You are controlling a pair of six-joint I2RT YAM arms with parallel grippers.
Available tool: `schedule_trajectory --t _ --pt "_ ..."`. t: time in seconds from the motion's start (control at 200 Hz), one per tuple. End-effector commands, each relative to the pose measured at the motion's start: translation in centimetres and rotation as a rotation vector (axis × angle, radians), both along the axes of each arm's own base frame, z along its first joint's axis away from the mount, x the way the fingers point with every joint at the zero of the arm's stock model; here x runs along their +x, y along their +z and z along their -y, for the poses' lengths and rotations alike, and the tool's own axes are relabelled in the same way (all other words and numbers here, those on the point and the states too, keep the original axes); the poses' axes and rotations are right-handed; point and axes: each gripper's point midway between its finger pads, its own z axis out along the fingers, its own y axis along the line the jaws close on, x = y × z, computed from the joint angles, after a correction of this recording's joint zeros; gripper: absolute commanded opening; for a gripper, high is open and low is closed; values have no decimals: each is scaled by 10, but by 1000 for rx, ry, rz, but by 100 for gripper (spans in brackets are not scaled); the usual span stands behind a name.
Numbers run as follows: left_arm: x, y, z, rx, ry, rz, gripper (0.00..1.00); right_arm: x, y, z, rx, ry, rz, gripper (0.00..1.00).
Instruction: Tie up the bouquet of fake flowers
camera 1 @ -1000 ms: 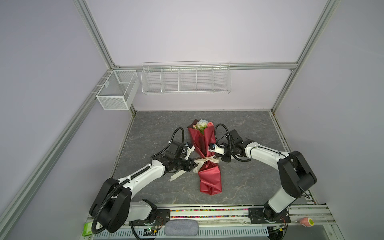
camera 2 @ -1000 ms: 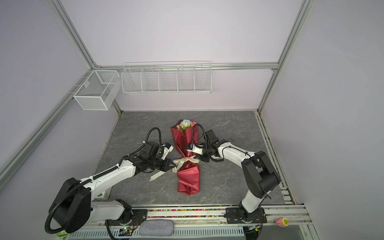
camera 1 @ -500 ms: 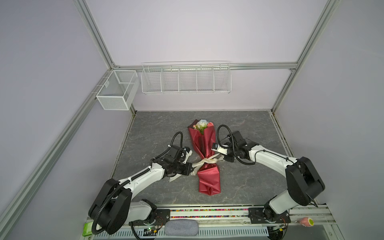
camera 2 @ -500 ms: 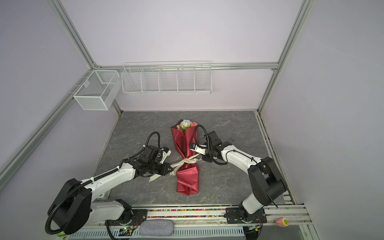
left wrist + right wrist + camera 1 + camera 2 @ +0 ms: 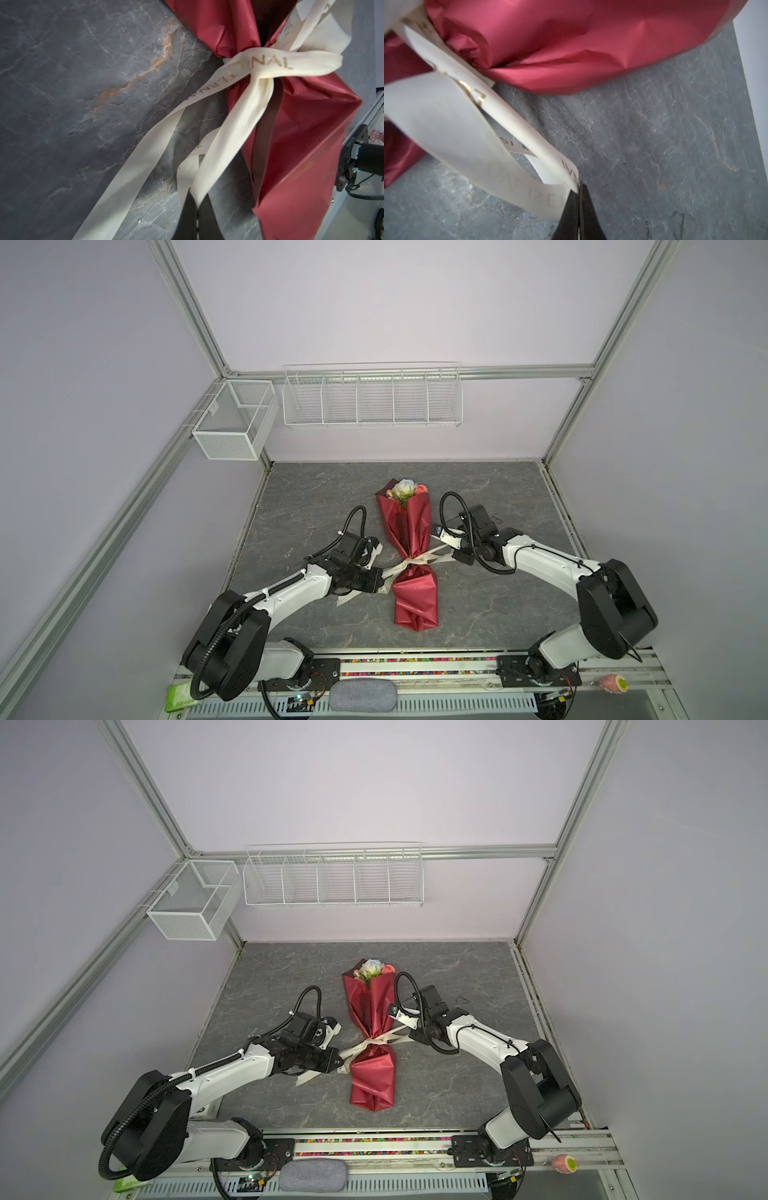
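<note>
Your left gripper [image 5: 196, 216] and right gripper [image 5: 579, 205] each pinch a cream ribbon [image 5: 239, 124] strand beside the bouquet [image 5: 409, 531]; pull apart evenly until the seemingly loose knot [image 5: 255, 74] cinches.

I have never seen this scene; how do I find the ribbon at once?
In the middle of the grey table lies a bouquet in red paper. The ribbon is knotted around its narrow waist, with one strand in the left gripper and one in the right gripper. It is the only cream band, printed with gold letters.
</note>
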Motion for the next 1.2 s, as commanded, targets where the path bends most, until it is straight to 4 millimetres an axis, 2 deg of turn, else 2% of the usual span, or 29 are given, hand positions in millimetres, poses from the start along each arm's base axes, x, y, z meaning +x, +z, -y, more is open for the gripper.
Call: schedule_trajectory --t 0.0,0.08,0.325,0.475,0.57,0.765,0.915,0.97,1.03,1.12,1.195 --pt "-4 -7 -6 -28 27 -54 0 -1 -9 15 -34 -62 -7 7" --pt "-7 -5 -3 -102 15 -102 0 2 -10 21 -56 -85 -2 7" --pt "-5 -11 -8 -82 22 -120 0 8 -10 38 -92 -147 17 7" --pt "1 -20 -19 -53 99 -131 0 17 -2 50 -76 -201 42 7" --pt "4 -24 -28 -37 148 -134 0 20 5 51 -65 -201 51 7" --pt "7 -24 -35 -13 188 -124 0 19 -1 57 -98 -213 49 7" --pt "7 -25 -38 -11 216 -119 0 22 4 65 -118 -256 86 7" --pt "7 -22 -35 -34 201 -110 0 13 5 55 -74 -202 44 7" --pt "7 -17 -28 -80 177 -103 0 -6 11 30 20 -82 -2 7" --pt "9 -9 -22 -114 158 -89 0 -35 21 -8 126 117 -24 13" --pt "11 -5 -20 -115 144 -82 0 -39 23 -20 128 164 -12 21"
